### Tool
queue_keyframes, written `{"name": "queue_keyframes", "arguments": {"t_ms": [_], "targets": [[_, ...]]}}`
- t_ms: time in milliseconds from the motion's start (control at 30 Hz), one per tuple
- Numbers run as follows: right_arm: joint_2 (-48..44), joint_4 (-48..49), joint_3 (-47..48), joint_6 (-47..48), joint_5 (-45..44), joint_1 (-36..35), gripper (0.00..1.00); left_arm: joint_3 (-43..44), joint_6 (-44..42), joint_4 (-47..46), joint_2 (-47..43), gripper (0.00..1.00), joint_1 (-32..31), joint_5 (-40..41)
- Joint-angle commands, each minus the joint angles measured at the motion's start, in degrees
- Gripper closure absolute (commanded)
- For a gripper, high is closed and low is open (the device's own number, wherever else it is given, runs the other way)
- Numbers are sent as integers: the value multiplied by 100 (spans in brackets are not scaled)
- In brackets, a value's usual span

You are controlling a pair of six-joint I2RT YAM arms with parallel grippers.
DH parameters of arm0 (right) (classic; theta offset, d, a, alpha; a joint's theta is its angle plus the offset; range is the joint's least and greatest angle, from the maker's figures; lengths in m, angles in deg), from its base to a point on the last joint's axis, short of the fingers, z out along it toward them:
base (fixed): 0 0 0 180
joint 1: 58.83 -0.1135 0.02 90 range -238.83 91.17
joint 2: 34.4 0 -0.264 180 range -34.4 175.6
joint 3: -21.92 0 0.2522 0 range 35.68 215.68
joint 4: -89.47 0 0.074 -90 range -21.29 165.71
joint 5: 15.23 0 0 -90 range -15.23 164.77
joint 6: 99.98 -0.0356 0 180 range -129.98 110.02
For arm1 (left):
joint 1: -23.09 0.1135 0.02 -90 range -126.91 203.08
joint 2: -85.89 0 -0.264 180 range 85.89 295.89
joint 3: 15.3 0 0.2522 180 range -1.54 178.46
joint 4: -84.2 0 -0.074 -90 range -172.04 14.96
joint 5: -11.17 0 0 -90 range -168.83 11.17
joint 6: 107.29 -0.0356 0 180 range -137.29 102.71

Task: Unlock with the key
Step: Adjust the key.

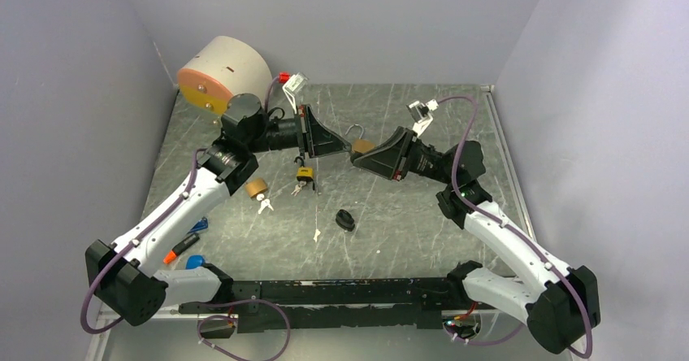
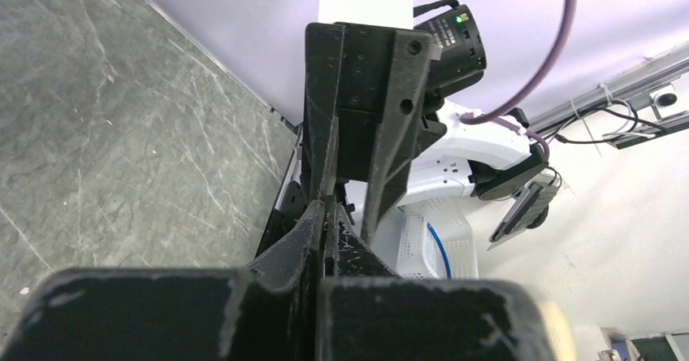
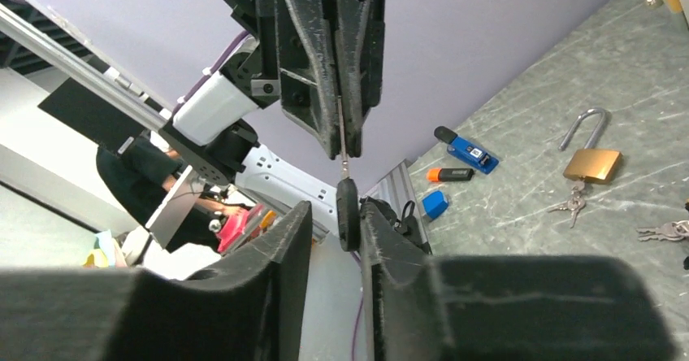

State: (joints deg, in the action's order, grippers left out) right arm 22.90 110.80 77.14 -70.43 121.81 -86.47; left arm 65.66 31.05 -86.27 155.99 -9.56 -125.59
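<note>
your left gripper [image 3: 340,143] is pressed together on the thin blade of the key [image 3: 348,205], held up off the surface [image 1: 390,231]; your right gripper [image 3: 335,215] stands apart around its black head, a gap on one side; the brass padlock [image 3: 593,164] lies on the surface, well apart.

Both arms wear white moulded shells [image 1: 175,215] between chunky matte-black joint housings [image 1: 122,284], and a purple cable [image 2: 536,84] runs along each. The left claw [image 2: 325,215] and right claw [image 3: 335,215] are black wedge-shaped fingers, scuffed pale at the edges, with small round screw holes [image 2: 415,48]. A green light [image 2: 463,19] glows on the right wrist.
</note>
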Motion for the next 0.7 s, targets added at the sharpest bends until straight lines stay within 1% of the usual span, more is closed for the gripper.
{"name": "queue_keyframes", "arguments": {"t_ms": [0,100,200,233,267,300,333,367,400,433,500,533,600,667], "targets": [[75,531,40,-147,76,-18,75,88,190,-438,29,97,31,-102],[73,464,51,-108,-64,-11,85,3,268,-432,13,98,30,-70],[54,418,8,-61,-266,-14,100,-110,314,-391,-37,97,31,36],[61,386,-8,-42,-318,-14,100,-128,283,-291,-59,97,32,143],[62,361,-39,-19,-356,-6,100,-117,226,-123,-85,85,34,301],[65,340,-73,0,-362,0,100,-82,103,188,-123,64,37,596],[52,284,-133,17,-374,8,100,-14,-58,603,-187,38,33,968],[22,219,-204,42,-394,28,100,38,-218,1048,-270,19,36,1466],[-14,150,-298,80,-414,55,100,54,-355,1416,-413,8,33,1985],[-77,30,-404,134,-459,83,100,33,-453,1691,-536,6,30,2449],[-219,-485,-580,302,-631,164,100,-130,-590,1976,-758,6,37,3113],[-305,-884,-637,433,-800,204,100,-170,-607,2176,-824,6,35,3446],[-462,-1851,-707,774,-1280,283,100,-132,-485,2870,-823,6,16,4083],[-584,-2864,-753,1076,-1909,318,100,-146,-51,3560,-700,10,-76,4550]]}}
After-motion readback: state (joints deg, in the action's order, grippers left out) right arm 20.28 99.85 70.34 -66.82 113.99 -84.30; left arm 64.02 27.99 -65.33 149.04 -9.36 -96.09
